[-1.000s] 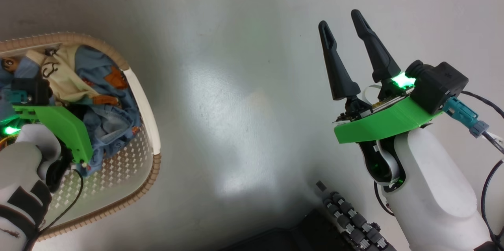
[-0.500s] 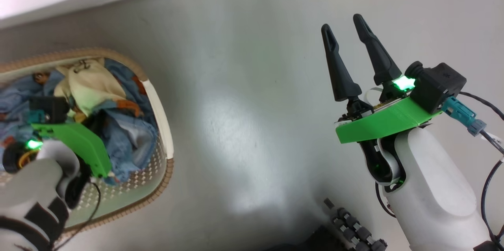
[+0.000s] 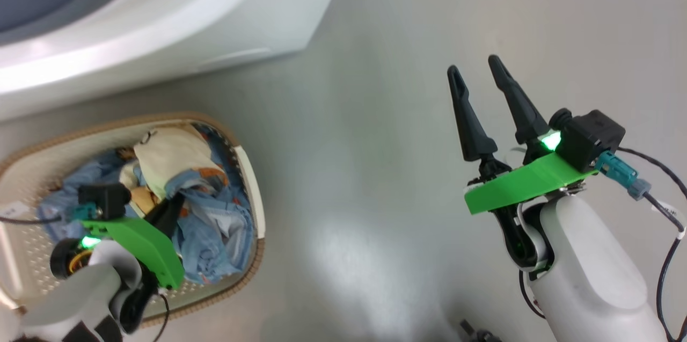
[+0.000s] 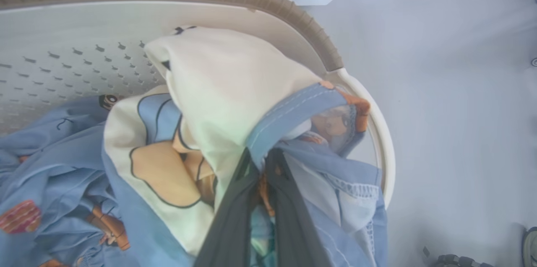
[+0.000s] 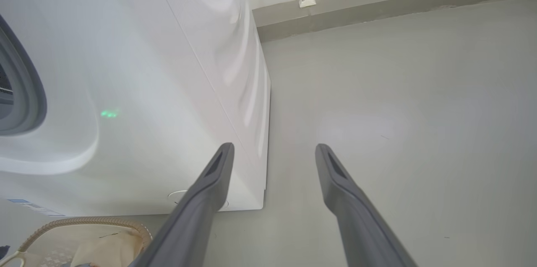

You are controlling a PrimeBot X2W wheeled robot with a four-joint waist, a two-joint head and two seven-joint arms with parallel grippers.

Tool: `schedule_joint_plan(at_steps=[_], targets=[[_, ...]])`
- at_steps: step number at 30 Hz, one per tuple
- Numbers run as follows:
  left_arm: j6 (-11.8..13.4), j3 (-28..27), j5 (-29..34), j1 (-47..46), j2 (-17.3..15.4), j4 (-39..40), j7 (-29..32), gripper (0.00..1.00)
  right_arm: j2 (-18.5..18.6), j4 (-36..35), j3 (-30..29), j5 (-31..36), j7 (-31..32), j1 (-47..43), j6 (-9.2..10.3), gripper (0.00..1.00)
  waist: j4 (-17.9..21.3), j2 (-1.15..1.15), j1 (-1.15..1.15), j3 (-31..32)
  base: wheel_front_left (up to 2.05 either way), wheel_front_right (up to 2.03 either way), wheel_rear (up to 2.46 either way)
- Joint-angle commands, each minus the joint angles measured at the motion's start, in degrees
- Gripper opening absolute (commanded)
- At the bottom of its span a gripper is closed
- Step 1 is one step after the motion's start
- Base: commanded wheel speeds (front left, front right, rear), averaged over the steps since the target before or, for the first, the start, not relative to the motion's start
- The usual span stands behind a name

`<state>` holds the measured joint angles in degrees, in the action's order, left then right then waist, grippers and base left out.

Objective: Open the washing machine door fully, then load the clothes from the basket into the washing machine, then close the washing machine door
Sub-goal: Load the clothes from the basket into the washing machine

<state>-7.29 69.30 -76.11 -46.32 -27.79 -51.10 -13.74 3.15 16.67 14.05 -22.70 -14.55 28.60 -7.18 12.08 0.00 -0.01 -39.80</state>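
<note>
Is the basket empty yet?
Not empty. Blue and cream clothes lie heaped in the basket, and the left gripper is pinched shut on a fold of them.

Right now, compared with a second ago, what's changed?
The head camera has tilted up, bringing the washing machine into view. The left gripper, shut on the clothes, has gathered them into a raised bunch in the basket. The right gripper stayed open over the floor.
</note>
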Motion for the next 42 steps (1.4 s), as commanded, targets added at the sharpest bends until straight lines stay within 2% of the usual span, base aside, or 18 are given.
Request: schedule_joint_plan(at_steps=[1,3,10,21,22,31,36,42], targets=[[-0.2,-1.1,-0.2,1.8,-1.5,0.9,-1.0,0.0,-0.3,-0.8,0.5,0.8,-0.4,-2.4,-0.31,1.0,-2.5,0.0,0.01,5.5,0.0,0.0,0.0],[-0.2,-1.6,-0.1,2.7,-1.2,1.7,-1.2,0.0,-0.3,-0.1,0.3,1.1,-0.4,-3.0,-0.31,1.0,-3.2,0.0,0.01,7.5,0.0,0.0,0.0],[-0.2,-12.6,4.2,8.4,0.4,6.9,-1.2,0.0,0.7,2.3,-0.3,1.7,-0.4,-5.8,-0.31,1.0,-6.1,0.0,0.01,16.0,0.0,0.0,0.0],[-0.2,-32.5,18.6,21.8,3.3,16.8,-1.3,0.0,3.8,4.7,1.2,-1.2,-0.4,-10.9,-0.31,1.0,-9.0,0.0,0.01,27.8,0.0,0.0,0.0],[-0.2,-32.5,18.6,21.8,3.3,16.8,-1.3,0.0,3.8,4.7,1.2,-1.2,-0.4,-10.9,-0.31,1.0,-9.0,0.0,0.01,27.8,0.0,0.0,0.0],[0.9,-46.5,31.7,31.9,6.6,27.8,-1.3,0.0,6.6,5.2,1.7,-3.5,-0.4,-14.8,-0.31,1.0,-10.9,0.0,0.01,34.5,0.0,0.0,0.0],[2.4,-51.6,38.6,36.1,8.9,34.2,-1.3,0.0,7.7,5.2,2.2,-4.4,-0.4,-16.3,-0.31,1.0,-11.4,0.0,0.01,36.7,0.0,0.0,0.0],[3.1,-56.2,43.1,39.2,10.7,38.9,-1.3,0.0,8.5,4.9,2.5,-4.8,-0.4,-16.8,-0.31,1.0,-11.6,0.0,0.01,37.5,0.0,0.0,0.0]])
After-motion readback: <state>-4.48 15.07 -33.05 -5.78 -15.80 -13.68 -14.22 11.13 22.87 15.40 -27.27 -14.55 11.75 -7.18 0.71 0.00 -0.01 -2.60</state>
